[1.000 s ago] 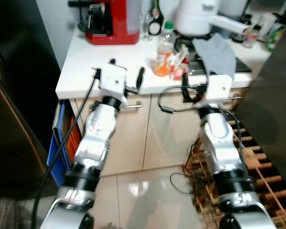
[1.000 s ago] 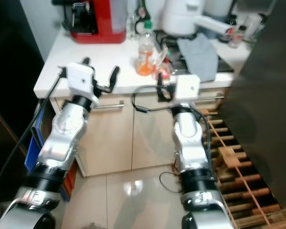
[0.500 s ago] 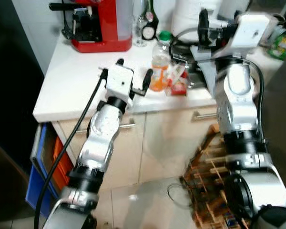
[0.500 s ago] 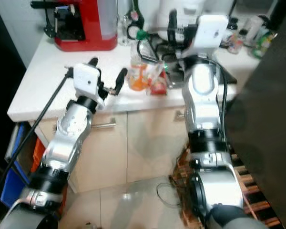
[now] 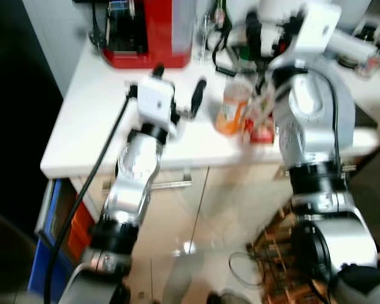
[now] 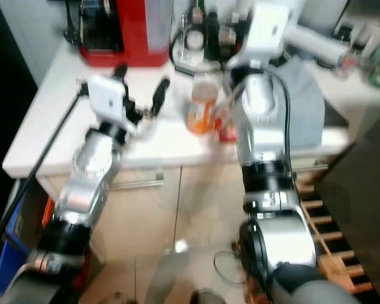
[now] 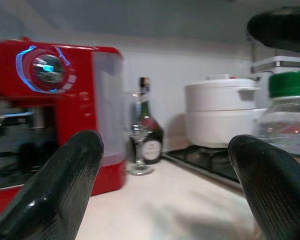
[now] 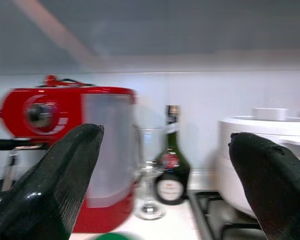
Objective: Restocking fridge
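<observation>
A clear bottle of orange drink (image 5: pixel 231 109) with a green cap (image 7: pixel 290 83) stands upright on the white counter (image 5: pixel 92 120), with red snack packets (image 5: pixel 261 126) beside it. My left gripper (image 5: pixel 179 78) is open over the counter, just left of the bottle, fingers level with its upper part. Raised above and behind the bottle, my right gripper (image 8: pixel 167 140) is open and empty; the green cap (image 8: pixel 110 236) peeks in below its fingers. Both eye views are blurred.
A red coffee machine (image 5: pixel 145 28) fills the counter's back left. A wine glass (image 7: pixel 138 150), a dark bottle (image 7: pixel 149 134) and a white pot (image 7: pixel 220 117) line the back wall. A grey cloth (image 6: pixel 304 101) lies to the right. A wooden rack (image 5: pixel 272 250) stands on the floor.
My right arm has risen from the counter's front edge to above and behind the bottle. The left gripper has moved in over the counter. The camera has shifted closer.
</observation>
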